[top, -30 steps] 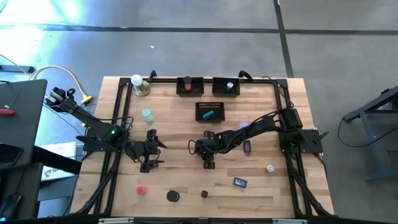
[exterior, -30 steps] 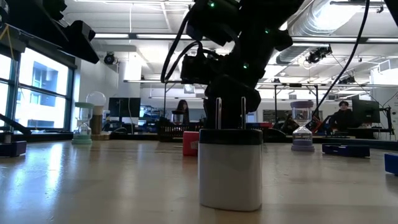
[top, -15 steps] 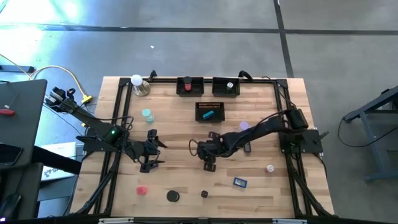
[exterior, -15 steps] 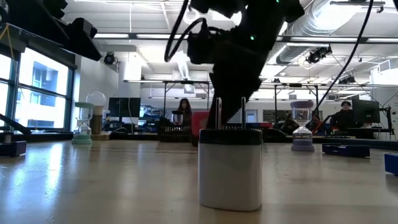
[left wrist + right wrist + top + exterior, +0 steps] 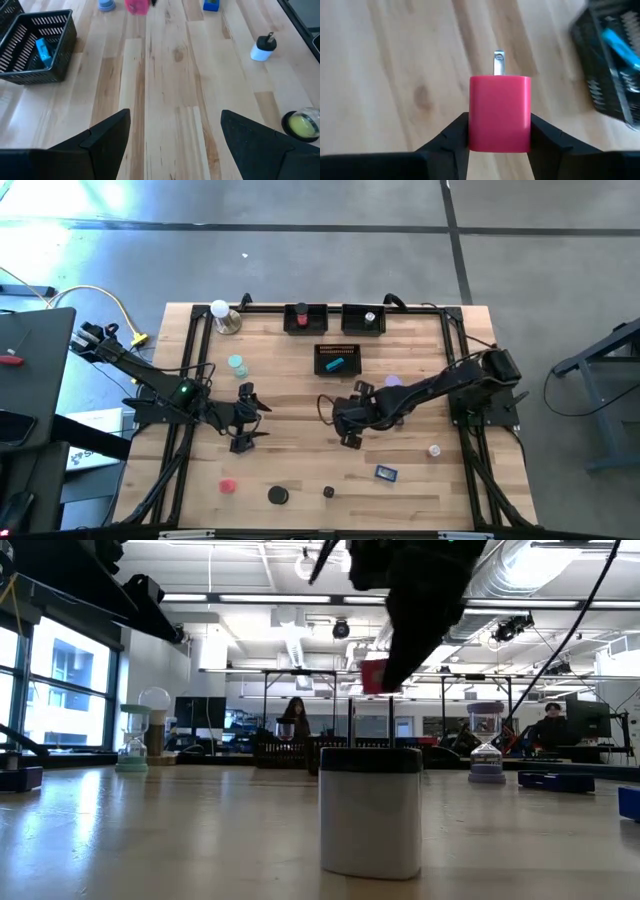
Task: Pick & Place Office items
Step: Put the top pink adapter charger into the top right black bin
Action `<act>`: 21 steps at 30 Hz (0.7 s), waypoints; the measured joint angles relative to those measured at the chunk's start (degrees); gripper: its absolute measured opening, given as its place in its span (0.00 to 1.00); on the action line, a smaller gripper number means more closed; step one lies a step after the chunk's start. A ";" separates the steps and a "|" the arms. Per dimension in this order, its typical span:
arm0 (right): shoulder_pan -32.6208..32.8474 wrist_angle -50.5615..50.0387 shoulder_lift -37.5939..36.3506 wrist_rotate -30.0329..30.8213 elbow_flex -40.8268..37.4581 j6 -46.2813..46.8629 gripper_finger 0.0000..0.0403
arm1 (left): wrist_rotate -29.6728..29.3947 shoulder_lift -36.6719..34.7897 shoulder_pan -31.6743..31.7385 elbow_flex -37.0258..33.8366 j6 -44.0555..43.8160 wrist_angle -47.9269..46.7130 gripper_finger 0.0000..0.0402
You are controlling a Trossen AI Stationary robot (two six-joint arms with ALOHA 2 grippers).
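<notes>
Above bare wood, a pink cube is pinched by the right gripper; a slip could be caused by swinging. Left gripper jaws are spread, empty.

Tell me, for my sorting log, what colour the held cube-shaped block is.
Pink-red plastic cube-shaped block, clearest in the right wrist view.

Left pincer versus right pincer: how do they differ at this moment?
The left pincer is open and holds nothing; the right pincer is shut on a pink-red plastic cube with a metal prong. In the high view the left pincer sits over the left-centre of the wooden table, the right pincer nearer the middle. Both have dark fingers and hang above bare wood.
</notes>
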 joint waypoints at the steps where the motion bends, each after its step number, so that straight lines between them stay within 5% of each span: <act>1: 0.13 -1.46 -0.66 0.32 -0.04 0.38 0.35 | 0.01 0.00 -0.02 0.00 -0.01 -0.02 0.75; 21: -5.04 -25.41 -12.10 12.50 0.02 15.91 0.35 | 0.13 0.00 -0.09 0.02 -3.51 0.60 0.75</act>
